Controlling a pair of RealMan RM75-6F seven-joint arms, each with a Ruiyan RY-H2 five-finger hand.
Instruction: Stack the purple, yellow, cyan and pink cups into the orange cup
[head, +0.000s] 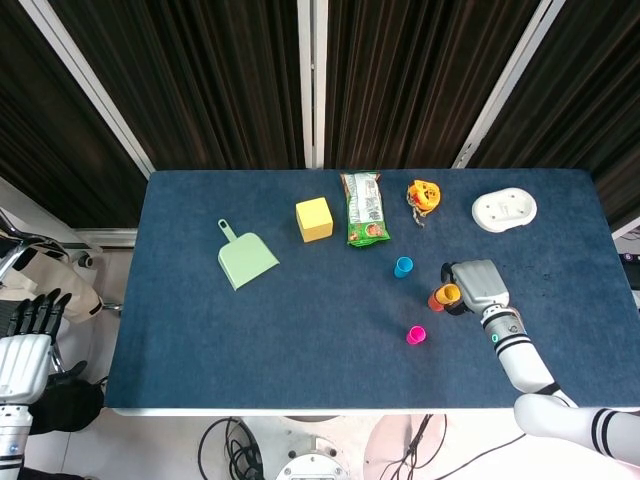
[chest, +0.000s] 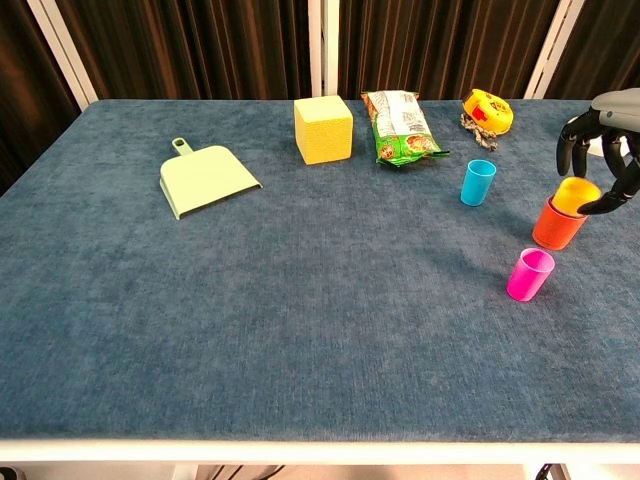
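Orange cup (chest: 558, 225) — right of table's (chest: 300, 300) middle.

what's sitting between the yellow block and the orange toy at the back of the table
A green snack bag lies between the yellow block and the orange toy, clearest in the chest view.

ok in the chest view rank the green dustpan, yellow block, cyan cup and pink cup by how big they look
Largest to smallest:
1. green dustpan
2. yellow block
3. pink cup and cyan cup, about alike; the pink one looks slightly bigger, but it stands nearer the camera, so I won't rank them.
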